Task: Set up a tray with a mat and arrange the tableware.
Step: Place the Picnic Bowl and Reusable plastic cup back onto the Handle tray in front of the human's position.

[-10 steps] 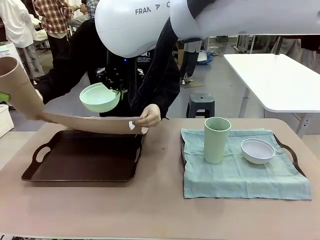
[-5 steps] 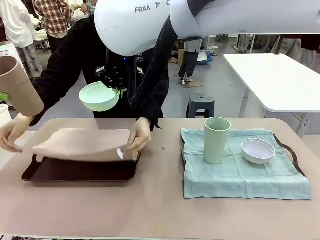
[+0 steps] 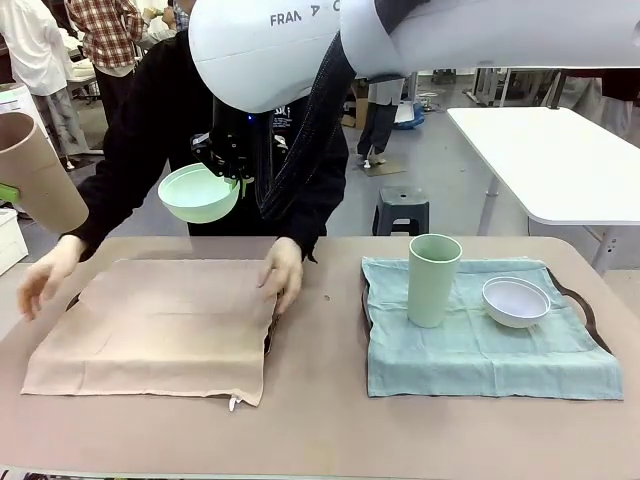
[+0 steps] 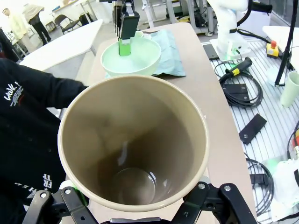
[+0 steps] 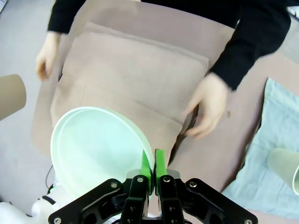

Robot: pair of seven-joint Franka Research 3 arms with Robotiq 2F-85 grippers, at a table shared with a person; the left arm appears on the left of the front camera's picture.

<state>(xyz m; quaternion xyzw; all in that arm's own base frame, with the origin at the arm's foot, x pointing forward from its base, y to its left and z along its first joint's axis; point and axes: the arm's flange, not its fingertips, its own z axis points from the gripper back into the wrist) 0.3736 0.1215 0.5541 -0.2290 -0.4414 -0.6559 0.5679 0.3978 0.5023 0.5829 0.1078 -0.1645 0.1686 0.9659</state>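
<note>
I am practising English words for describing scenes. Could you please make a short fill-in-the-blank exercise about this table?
1. The right gripper holds the mint green ____ by its rim.
2. The left gripper holds the ____ cup.
3. The person's hands spread a beige mat over the left ____.
4. The pale green cup stands on a ____ cloth.

Missing words: bowl; tan; tray; green

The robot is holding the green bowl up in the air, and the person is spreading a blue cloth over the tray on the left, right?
Almost. The cloth the person's hands are spreading over the left tray is tan, not blue, as the front view shows. The blue-green cloth lies on the other tray. The right gripper does hold the green bowl up.
</note>
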